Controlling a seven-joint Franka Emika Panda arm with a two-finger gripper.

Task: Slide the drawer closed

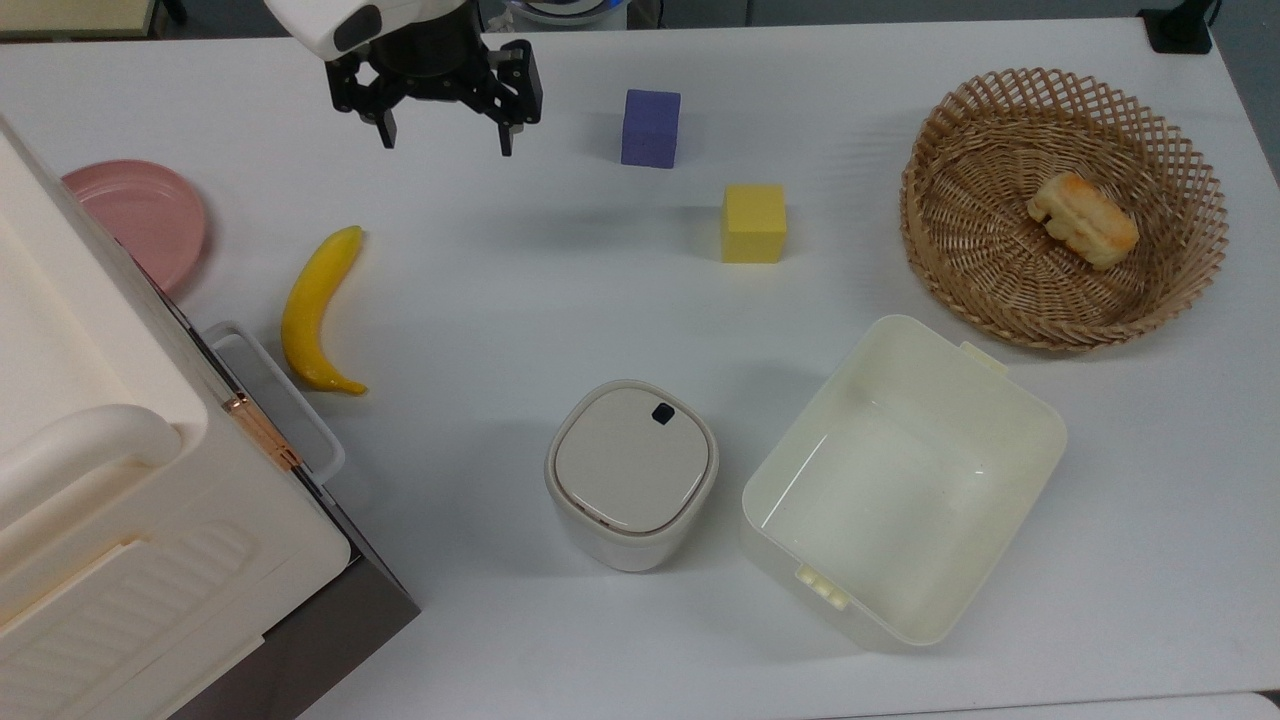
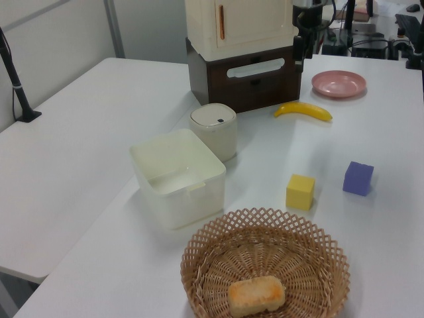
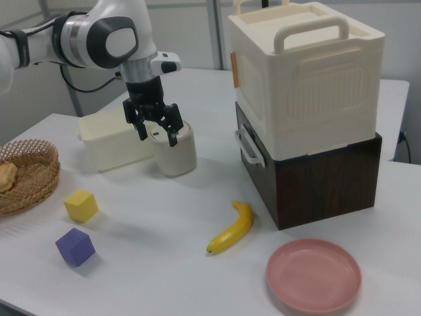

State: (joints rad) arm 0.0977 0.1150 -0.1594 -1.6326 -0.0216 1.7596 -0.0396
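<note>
The end effector (image 1: 442, 132) hangs up in the air over the white desk (image 1: 560, 290), near the far edge in the top view. Its two fingers (image 1: 508, 118) are spread wide apart. It holds nothing and touches nothing. In the right view the end effector (image 3: 156, 133) shows in front of a small round-cornered bin with a lid (image 3: 173, 151). The drawer (image 2: 255, 71) sits in the dark brown box under the big cream cabinet (image 3: 304, 72). In the left view its brown front looks about level with the rest of the box, and its white loop handle (image 2: 256, 67) sticks out from the front. In the top view the white handle (image 1: 285, 400) pokes out past the cabinet edge at the top view's left. A yellow banana (image 1: 316, 308) lies on the desk just beside the handle, and a pink plate (image 1: 135, 215) lies near the cabinet. A purple block (image 1: 650, 127) and a yellow block (image 1: 754, 223) stand near each other in the middle of the desk. An open cream tub (image 1: 905, 480) sits just beside the bin (image 1: 631, 473). A woven basket (image 1: 1065, 205) at the top view's right has a piece of bread (image 1: 1083, 220) inside it.
</note>
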